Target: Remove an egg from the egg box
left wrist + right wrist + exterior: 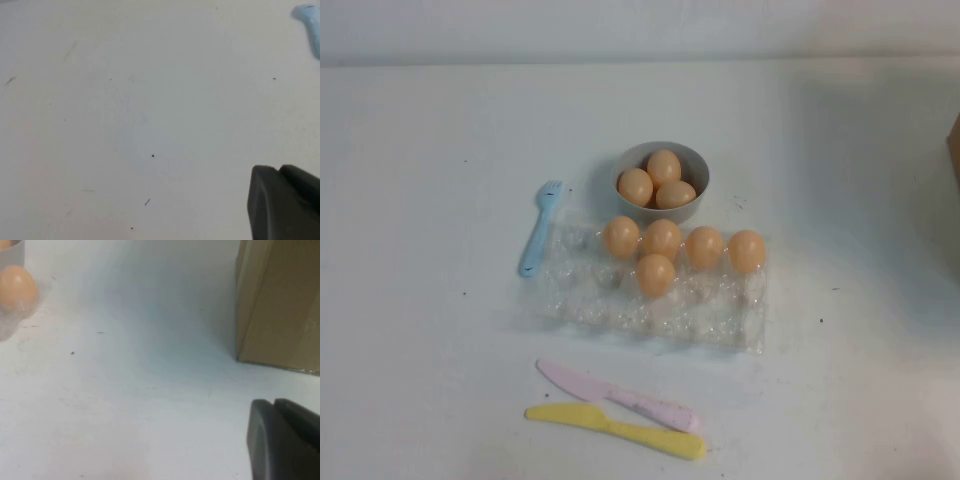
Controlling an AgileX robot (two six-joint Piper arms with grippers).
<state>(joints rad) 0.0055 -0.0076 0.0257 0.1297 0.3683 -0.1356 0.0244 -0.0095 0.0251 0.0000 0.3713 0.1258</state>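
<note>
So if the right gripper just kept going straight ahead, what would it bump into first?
Probably nothing soon: the right gripper faces bare table. The cardboard box sits to one side, the nearest egg in the egg box to the other. Depth is unclear.

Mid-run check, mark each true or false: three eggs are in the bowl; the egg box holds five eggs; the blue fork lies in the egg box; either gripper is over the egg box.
1. Three eggs are in the grey bowl. True.
2. The egg box holds five eggs. True.
3. The blue fork lies in the egg box. False: it lies on the table beside it, toward the robot's left.
4. A gripper is over the egg box. False: the left gripper and right gripper show only over bare table.
</note>
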